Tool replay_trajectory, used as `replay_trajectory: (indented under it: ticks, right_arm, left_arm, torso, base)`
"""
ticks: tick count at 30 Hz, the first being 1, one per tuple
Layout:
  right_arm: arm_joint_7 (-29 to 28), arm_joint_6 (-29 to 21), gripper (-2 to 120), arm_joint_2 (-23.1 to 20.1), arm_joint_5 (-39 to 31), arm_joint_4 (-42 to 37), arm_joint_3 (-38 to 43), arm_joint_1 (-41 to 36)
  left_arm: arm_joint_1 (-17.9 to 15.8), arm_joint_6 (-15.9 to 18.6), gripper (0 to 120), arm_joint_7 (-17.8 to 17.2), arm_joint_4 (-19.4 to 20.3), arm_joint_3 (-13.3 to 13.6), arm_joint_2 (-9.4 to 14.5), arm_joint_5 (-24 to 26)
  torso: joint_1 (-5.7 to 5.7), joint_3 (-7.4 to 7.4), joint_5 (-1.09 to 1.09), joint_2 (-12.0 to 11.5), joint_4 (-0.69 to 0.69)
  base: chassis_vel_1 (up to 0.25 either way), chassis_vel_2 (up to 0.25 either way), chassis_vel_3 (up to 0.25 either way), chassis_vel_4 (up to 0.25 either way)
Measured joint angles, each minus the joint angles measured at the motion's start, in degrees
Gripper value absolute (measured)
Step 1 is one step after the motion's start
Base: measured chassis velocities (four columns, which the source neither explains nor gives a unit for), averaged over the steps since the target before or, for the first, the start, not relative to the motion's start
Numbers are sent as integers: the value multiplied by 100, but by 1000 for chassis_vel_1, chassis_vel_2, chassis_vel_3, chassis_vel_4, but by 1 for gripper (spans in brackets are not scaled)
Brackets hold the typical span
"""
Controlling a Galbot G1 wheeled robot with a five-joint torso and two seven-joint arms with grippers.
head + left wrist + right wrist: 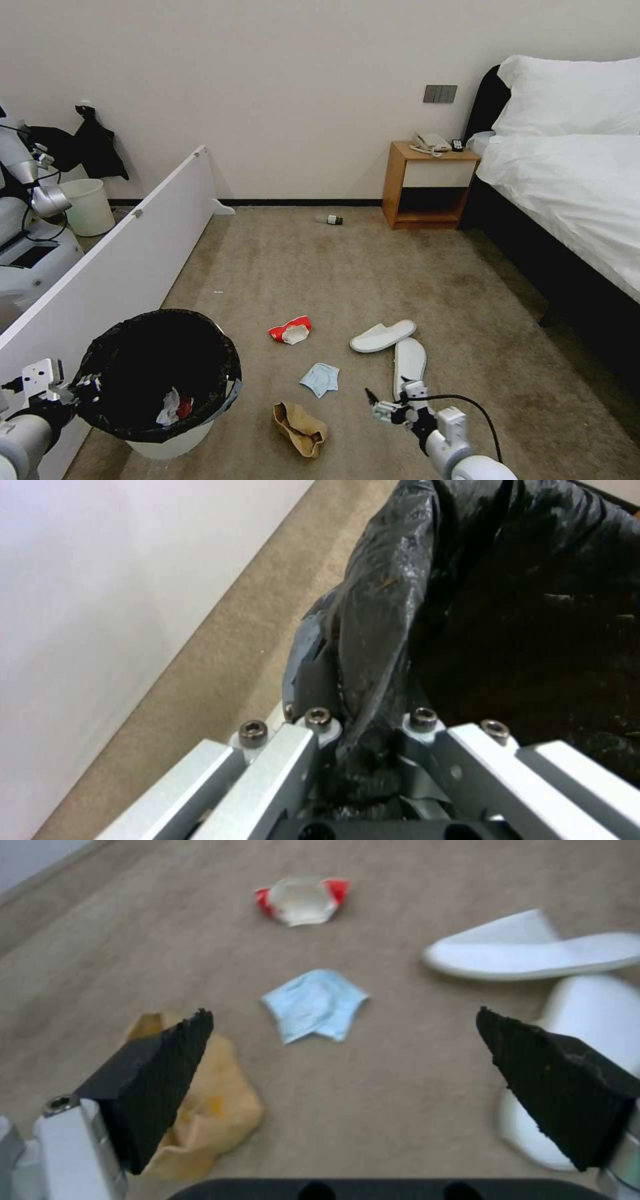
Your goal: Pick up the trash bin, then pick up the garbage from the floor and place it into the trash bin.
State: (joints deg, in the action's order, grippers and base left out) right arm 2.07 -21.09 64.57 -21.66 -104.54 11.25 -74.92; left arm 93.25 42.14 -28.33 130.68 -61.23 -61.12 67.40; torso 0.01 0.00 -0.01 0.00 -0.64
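Right tool spread above face mask; left tool pinching trash bin rim

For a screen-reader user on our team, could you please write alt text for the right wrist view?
The right gripper hangs open above the beige carpet, a light-blue face mask lying between its two black pads. A red-and-white packet lies beyond the mask, a brown paper bag beside one pad, two white slippers by the other.

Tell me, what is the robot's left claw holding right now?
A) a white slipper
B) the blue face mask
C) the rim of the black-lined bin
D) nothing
C: the left gripper is clamped on the bag-covered rim of the trash bin, which it holds beside the white panel.
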Motion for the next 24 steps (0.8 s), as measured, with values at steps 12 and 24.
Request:
replay_trajectory:
  ticks: [12,24]
  right_arm:
    - [337,-295,100,260,122,552,-844,515]
    - [399,-405,100,481,-150,1241,-1521,1273]
  left_arm:
    - [-32,0,4,-39,86,189,-21,-107]
    - [-53,0,4,-44,106,316,-42,-204]
  torso:
    - [0,0,1,0,-2]
    - [0,0,0,0,0]
  base:
    - [0,0,0,0]
    - [0,0,0,0]
